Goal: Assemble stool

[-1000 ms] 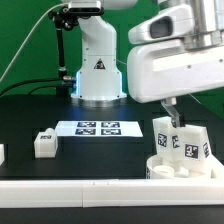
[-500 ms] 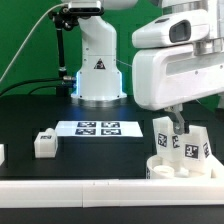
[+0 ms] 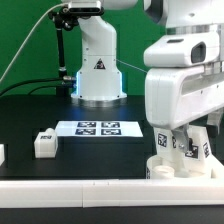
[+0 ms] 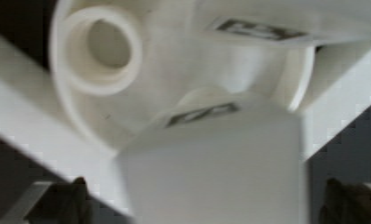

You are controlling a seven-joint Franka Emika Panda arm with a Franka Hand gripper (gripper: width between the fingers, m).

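Black tabletop (image 3: 30, 120), matte, carrying all items listed.

1. Border bar (image 3: 70, 187): long, white, lying along the nearest edge of the tabletop.
2. Seat (image 3: 163, 171): thick white round disc, lying flat just behind the border bar at the exterior view's right. The wrist view shows a round hole in its face.
3. Legs (image 3: 198, 150): small white tagged blocks standing upright on the seat, close together, partly hidden by the arm's hand.
4. Arm's hand (image 3: 185, 85): large white housing, directly above the seat and legs.
5. Fingers (image 4: 54, 198): spread wide apart, one on either side of a leg (the block that fills the wrist view). A gap shows beside the leg, so nothing is clamped.
6. Loose leg (image 3: 45, 143): white block with a tag on top, alone toward the exterior view's left, well apart from the seat.
7. White part (image 3: 2, 153): cut off by the exterior view's left edge; kind cannot be told.
8. Marker board (image 3: 98, 128): flat, white, tagged, near the middle of the tabletop.
9. Arm base (image 3: 97, 75): white pedestal behind the marker board.
10. Green backdrop (image 3: 25, 40): farthest.
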